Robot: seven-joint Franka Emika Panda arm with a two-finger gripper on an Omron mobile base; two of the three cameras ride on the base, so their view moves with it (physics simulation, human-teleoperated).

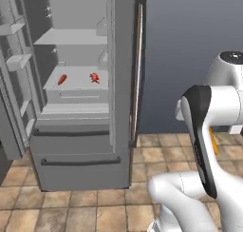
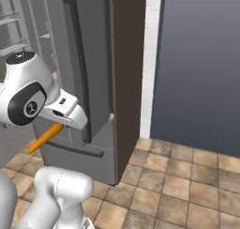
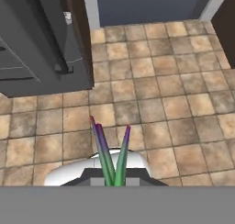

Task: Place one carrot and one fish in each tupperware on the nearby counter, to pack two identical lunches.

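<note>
Presently the hand (image 2: 56,125) is clamped on a carrot (image 2: 45,137), carried clear of the open fridge (image 1: 76,169), presumably bound for a tupperware. Inside the fridge, a second carrot (image 1: 62,79) and a red fish (image 1: 94,77) lie on one shelf, well apart.

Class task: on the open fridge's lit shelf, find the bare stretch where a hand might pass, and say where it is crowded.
Bare shelf lies between the carrot on the left and the red fish on the right. It's tighter by the carrot, near the left wall. The shelf above looks bare.
</note>
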